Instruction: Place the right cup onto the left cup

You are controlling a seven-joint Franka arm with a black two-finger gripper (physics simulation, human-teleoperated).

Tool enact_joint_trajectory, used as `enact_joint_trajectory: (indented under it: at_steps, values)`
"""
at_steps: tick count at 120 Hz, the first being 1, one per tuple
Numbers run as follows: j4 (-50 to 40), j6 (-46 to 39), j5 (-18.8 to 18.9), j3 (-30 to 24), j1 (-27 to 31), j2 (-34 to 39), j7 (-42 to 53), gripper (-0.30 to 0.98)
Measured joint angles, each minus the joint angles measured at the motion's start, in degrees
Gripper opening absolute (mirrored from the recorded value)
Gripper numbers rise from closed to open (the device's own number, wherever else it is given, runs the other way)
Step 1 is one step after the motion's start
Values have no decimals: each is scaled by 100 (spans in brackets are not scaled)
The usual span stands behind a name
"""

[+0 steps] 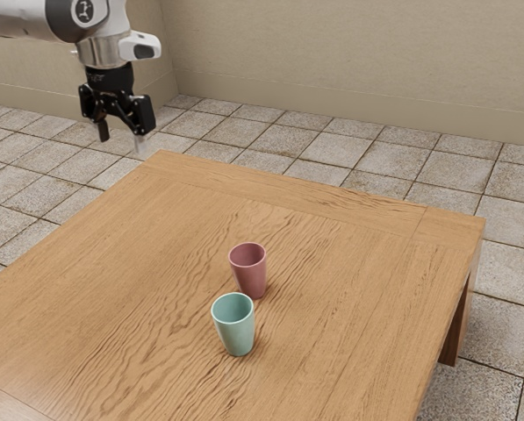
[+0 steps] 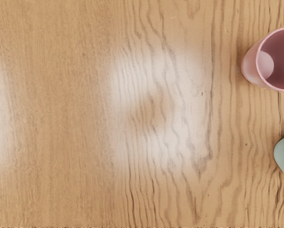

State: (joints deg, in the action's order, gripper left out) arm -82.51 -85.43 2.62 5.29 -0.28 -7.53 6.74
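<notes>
Claw status: our black 2-finger claw [image 1: 122, 139] is empty, w/ its 2 fingers apart & pointing down. It hangs well above the brown wood-grain table [image 1: 349, 281].

Outward from the claw, we reach 2 upright, mouth-up cups in seq.: 1st the tapered, matte pink cup [image 1: 251, 274], then the tapered, pale teal cup [image 1: 236, 330]. Both stand on the table, near each other w/ a gap btwn them. By our own sides we judge teal = right cup (item to lift) & pink = left cup (base of stack).

Critical relation: the teal cup lies below & forward of the claw, i.e. toward the ext. view's right and nearer that camera, on our right of the pink cup. Its long axis is vert., parallel to our approach. The next move thus calls for fwd. travel w/ a shift to our right, then a straight descent, fingers astride the wall or body.

View comparison: the ext. view gives full cup profiles, finger spacing & claw ht.; the wrist view gives the pink cup's interior down to its floor, plus part of the teal cup's side.

Caution: a finger lowered on the pink side could knock the pink cup; align in the gap prior to descent.
</notes>
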Motion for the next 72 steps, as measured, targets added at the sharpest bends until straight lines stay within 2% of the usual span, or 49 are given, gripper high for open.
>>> enact_joint_trajectory:
  at_steps: [24,45,72]
  values:
    - [-214,-71,0,-71,-109,-82,-111,69]
    - [-1315,-884,9,-303,-238,-143,-267,69]
    - [-2178,-1838,92,-446,-554,-219,-545,69]
